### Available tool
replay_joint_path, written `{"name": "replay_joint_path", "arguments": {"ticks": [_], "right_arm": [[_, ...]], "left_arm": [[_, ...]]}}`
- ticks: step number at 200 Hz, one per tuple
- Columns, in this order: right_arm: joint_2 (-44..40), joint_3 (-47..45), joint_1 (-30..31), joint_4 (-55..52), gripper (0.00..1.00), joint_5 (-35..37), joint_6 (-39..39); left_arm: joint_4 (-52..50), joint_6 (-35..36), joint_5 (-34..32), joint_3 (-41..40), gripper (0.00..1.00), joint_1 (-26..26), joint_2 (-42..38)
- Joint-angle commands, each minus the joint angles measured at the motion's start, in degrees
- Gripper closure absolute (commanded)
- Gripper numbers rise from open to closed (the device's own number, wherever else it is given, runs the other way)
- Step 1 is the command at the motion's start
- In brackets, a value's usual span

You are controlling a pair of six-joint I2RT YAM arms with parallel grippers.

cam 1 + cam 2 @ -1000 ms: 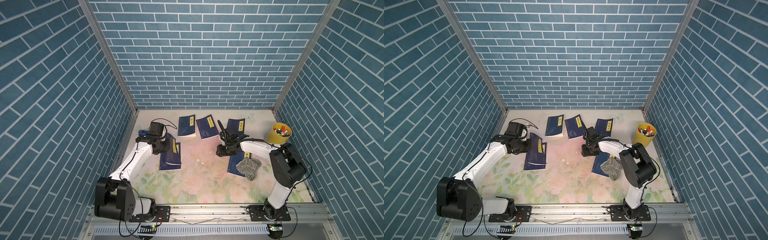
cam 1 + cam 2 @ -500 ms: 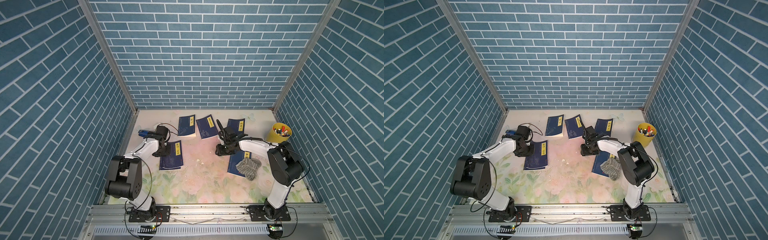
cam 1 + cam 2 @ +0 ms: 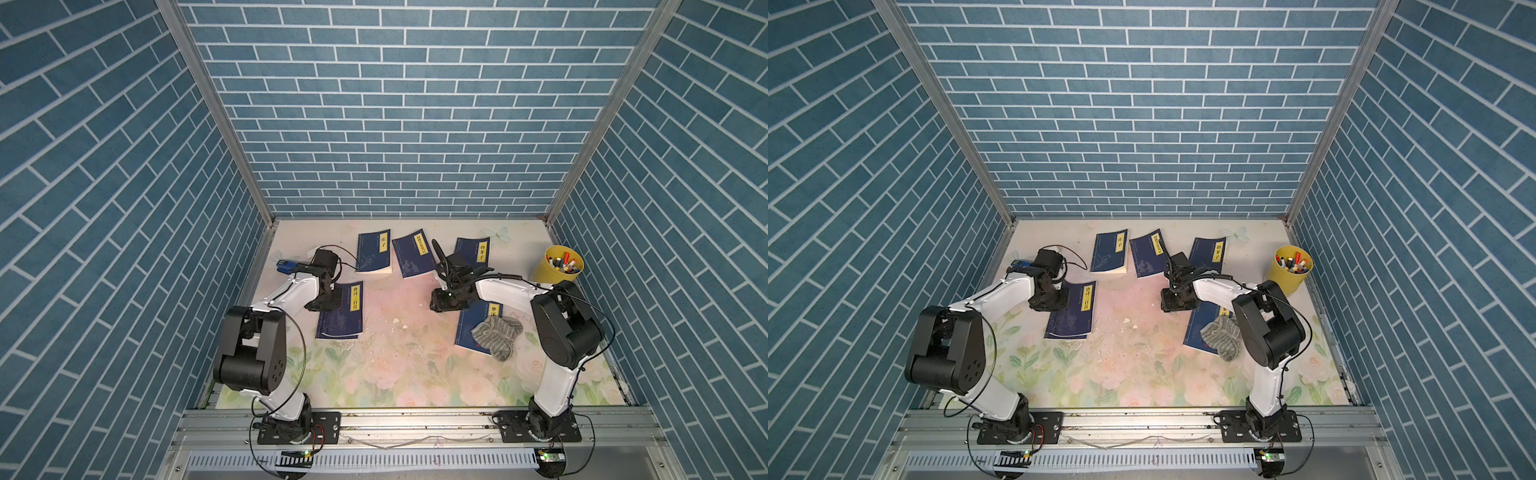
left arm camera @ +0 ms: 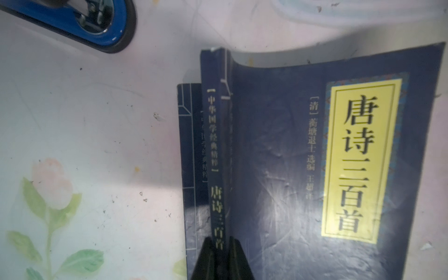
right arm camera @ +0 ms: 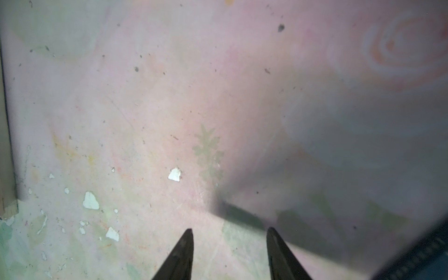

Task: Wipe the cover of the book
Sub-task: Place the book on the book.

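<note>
Book of Tang poems (image 3: 343, 316) hangs by its spine from the left gripper near the left wall, well apart from the cloth; in the left wrist view it is coming down onto a second dark-blue book (image 4: 188, 145) whose edge shows beside its spine. The left gripper (image 4: 219, 241) has its fingers closed together with the tips at that spine; they pinch it. The right gripper (image 5: 230, 232) hangs low over bare tablecloth with its fingers partly apart and nothing between them.

The grey striped cloth (image 3: 496, 334) lies crumpled on another book (image 3: 469, 324) beside the right arm; but the step in hand looks like setting the Tang poems down on the other dark-blue book. After that I would take the cloth at its bunched middle and lift it straight up, so the book beneath is not dragged; then carry it across above the white flakes (image 5: 174, 174) rather than through them. On the cover, lay the cloth broad and stroke from the spine outward; the left fingers bracing the spine should stop the book sliding. One corner of the cover curls upward, so stroke along the curl, not against it.
</note>
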Motion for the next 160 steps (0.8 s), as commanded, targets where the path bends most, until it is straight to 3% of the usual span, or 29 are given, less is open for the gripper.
{"name": "replay_joint_path", "arguments": {"ticks": [1, 88, 115, 160], "right_arm": [[0.92, 1.2, -0.22, -0.75, 0.5, -0.84, -1.65], [-0.49, -0.27, -0.31, -0.74, 0.5, -0.18, -1.73], [-0.67, -0.45, -0.31, -0.71, 0.5, -0.18, -1.74], [-1.09, -0.52, -0.35, -0.4, 0.5, -0.26, -1.74]], "left_arm": [[-4.45, 1.85, -2.15, 1.46, 1.0, 0.23, 0.27], [-5.62, 2.41, -3.99, 2.98, 1.0, 0.23, 6.61], [-5.22, 1.7, -8.13, 2.84, 0.85, 0.21, 7.82], [-4.56, 0.97, -12.28, 2.85, 0.73, 0.23, 9.11]]}}
